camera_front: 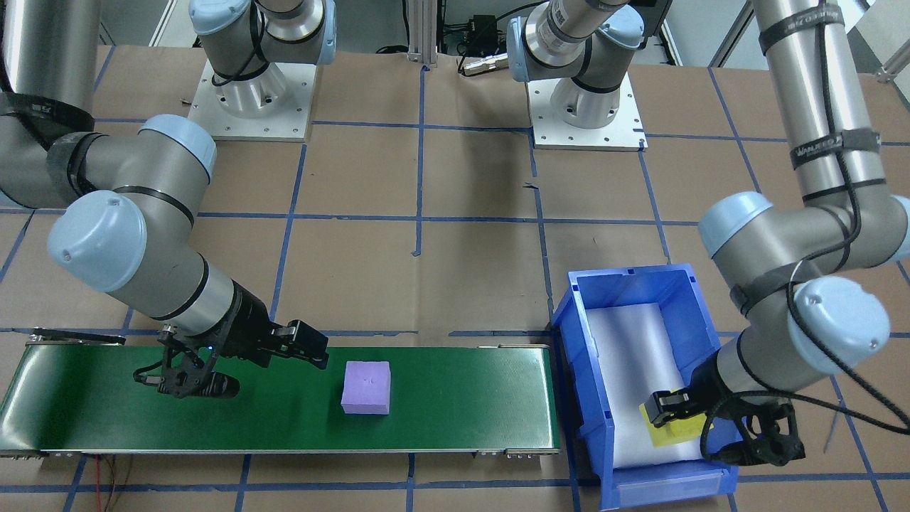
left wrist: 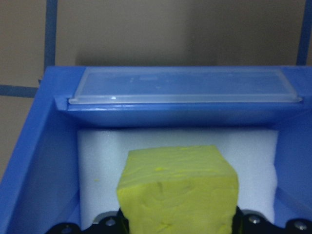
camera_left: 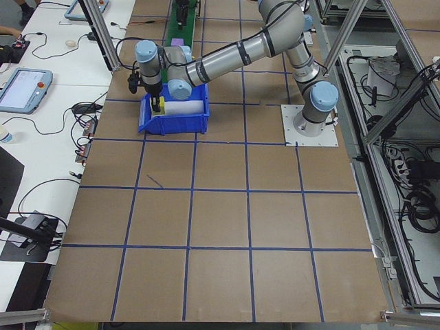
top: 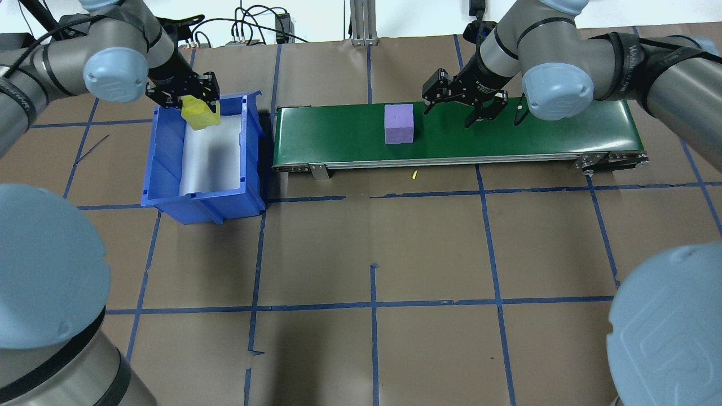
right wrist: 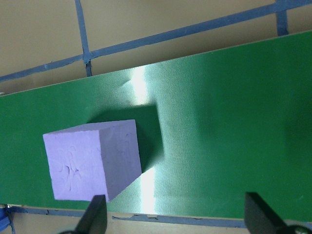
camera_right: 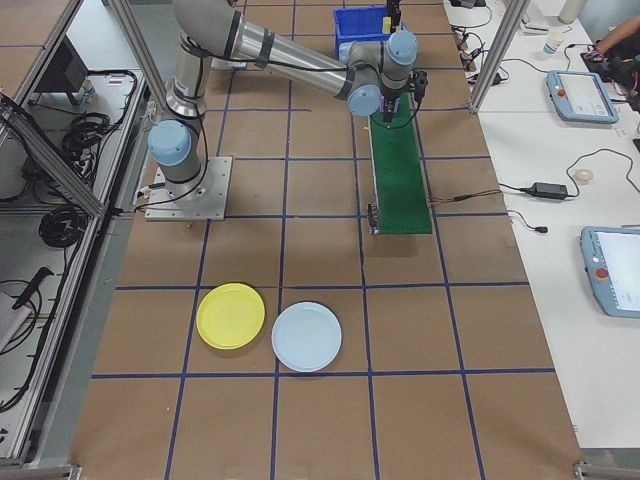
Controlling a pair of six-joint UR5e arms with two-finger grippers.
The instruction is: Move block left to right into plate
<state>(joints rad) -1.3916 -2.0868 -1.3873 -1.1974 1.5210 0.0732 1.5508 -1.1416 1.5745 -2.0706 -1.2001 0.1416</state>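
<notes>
While left gripper (top: 198, 101) clamps yellow block (top: 199, 113) over blue bin (top: 169, 169) — right gripper (top: 445, 96) spread, purple block (top: 399, 124) on belt (top: 507, 135)

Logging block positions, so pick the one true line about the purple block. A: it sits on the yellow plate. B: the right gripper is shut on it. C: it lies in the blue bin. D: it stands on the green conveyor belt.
D: the purple block stands free on the green conveyor belt, with the open right gripper beside it, not touching.
</notes>
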